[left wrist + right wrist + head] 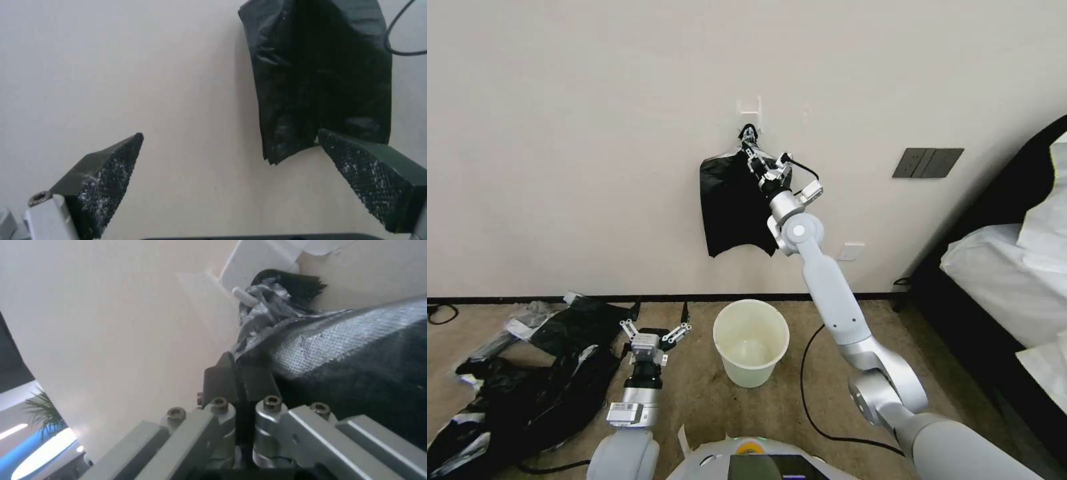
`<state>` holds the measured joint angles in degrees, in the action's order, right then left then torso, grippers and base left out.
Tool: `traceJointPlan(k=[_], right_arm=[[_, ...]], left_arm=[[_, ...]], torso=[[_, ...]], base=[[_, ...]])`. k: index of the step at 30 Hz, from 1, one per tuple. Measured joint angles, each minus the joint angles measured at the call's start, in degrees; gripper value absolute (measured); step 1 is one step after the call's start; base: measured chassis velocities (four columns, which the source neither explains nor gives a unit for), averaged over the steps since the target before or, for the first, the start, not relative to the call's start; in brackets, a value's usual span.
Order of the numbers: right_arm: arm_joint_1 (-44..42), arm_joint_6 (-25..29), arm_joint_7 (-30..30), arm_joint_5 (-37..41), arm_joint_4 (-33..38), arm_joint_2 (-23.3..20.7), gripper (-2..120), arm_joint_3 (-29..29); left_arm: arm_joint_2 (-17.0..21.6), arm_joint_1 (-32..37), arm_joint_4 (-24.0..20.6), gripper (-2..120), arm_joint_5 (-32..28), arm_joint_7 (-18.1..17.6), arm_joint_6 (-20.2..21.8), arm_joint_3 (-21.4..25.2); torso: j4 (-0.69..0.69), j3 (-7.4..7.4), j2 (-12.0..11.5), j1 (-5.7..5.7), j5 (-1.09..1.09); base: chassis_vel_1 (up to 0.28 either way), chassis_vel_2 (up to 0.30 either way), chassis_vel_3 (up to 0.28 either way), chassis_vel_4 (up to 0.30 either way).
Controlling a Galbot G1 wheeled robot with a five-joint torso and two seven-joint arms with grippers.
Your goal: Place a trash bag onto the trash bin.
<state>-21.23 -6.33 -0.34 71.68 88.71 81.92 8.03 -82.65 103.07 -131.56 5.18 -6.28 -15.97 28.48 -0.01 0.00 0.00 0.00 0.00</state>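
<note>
My left gripper [654, 329] sits low at 7 o'clock, jaws wide and empty, beside the trash bin [751, 341]. Up at 12, my right gripper [751, 148] is pinched on the trash bag [732, 207], whose long axis hangs straight down from the wall hook [244, 295], well above the bin, so the right arm's way nearer.

Cream wall [594, 133] carried a dark switch plate [927, 162]. Tan carpet [694, 393] met black skirting [494, 299]. Bed [1000, 280] stood at right.

Bare carpet [707, 393] around open trash bin [752, 341]
</note>
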Motion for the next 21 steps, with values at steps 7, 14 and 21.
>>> traceJointPlan(k=[7, 14, 21], right_arm=[[-1.7, 0.0, 0.2, -0.3, 1.8, -0.6, 0, 0.0], [-5.6, 0.0, 0.4, -1.8, 6.0, -1.8, 0, -1.1], [-10.3, 0.5, 0.9, -5.2, 10.1, -3.1, 0, -2.4]], left_arm=[[0.1, -0.1, 0.0, 100, 0.0, 0.0, 0.0, -0.1], [0.2, -0.2, 0.1, 100, 0.0, 0.0, 0.0, -0.3], [0.4, -0.4, 0.1, 100, 0.0, 0.0, 0.4, -0.5]], torso=[[0.0, 0.0, 0.0, 0.0, 0.0], [0.02, 0.0, 0.0, 0.0, 0.0], [0.01, 0.0, 0.0, 0.0, 0.0]], base=[[0.0, 0.0, 0.0, 0.0], [0.0, 0.0, 0.0, 0.0], [0.0, 0.0, 0.0, 0.0]])
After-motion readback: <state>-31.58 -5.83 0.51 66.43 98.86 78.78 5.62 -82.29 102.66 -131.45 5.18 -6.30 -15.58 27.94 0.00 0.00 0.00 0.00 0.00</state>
